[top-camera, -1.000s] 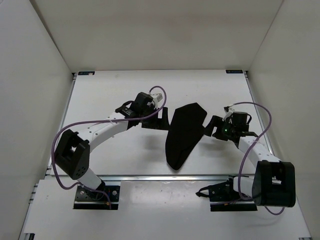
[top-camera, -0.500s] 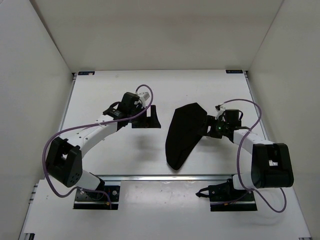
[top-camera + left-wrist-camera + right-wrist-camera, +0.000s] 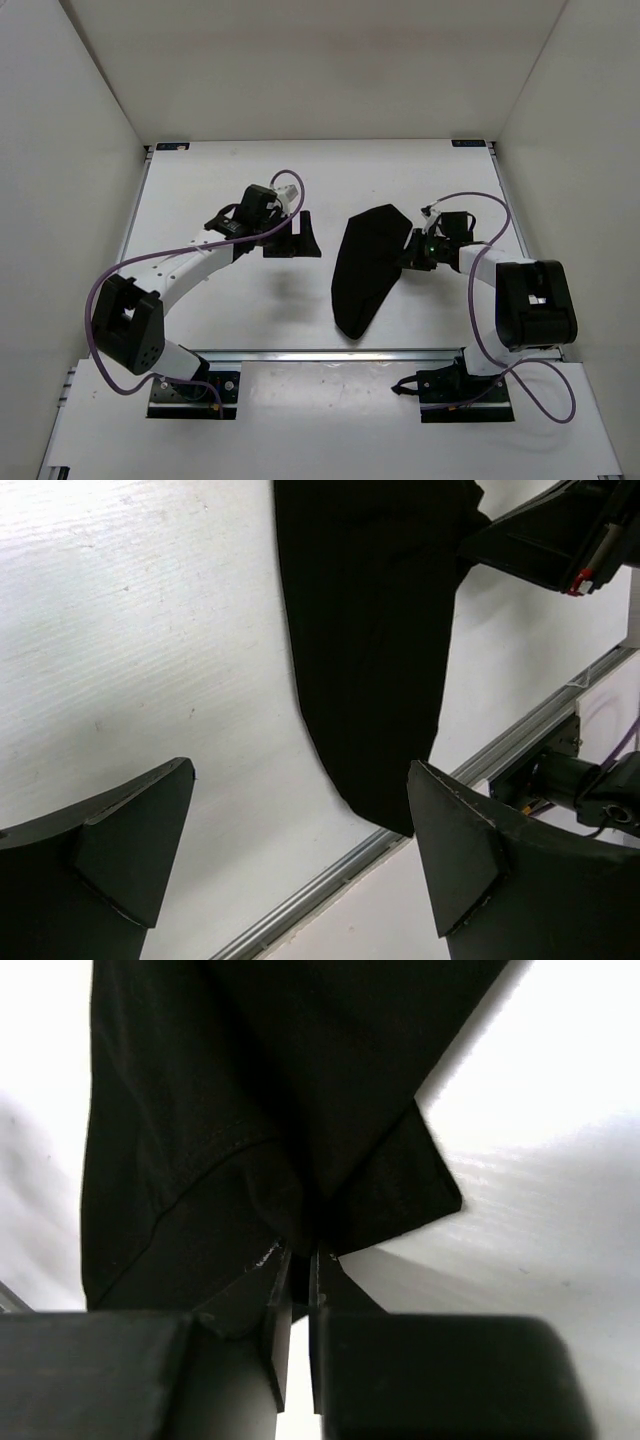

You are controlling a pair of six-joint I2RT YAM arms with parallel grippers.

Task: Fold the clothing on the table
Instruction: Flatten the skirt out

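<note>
Clothing (image 3: 368,265) on table (image 3: 200,190), centre toward 3 o'clock, long folded strip. Right gripper (image 3: 411,252) just clamped its 3 o'clock edge; left gripper (image 3: 303,236) backed toward 9, jaws wide, empty. Next fold likely starting.

L arm (image 3: 200,262) & R arm (image 3: 478,272): white links, blk joint housings, purple cables (image 3: 103,290). Blk base plates (image 3: 190,393) near side of alu rail (image 3: 320,353); green LED (image 3: 431,244) far side, R wrist. L gripper (image 3: 300,768) fingers (image 3: 130,850): blk wedges.

Right pincer (image 3: 300,1260) now clamped on clothing (image 3: 365,265) edge, left pincer (image 3: 297,240) backed away
</note>
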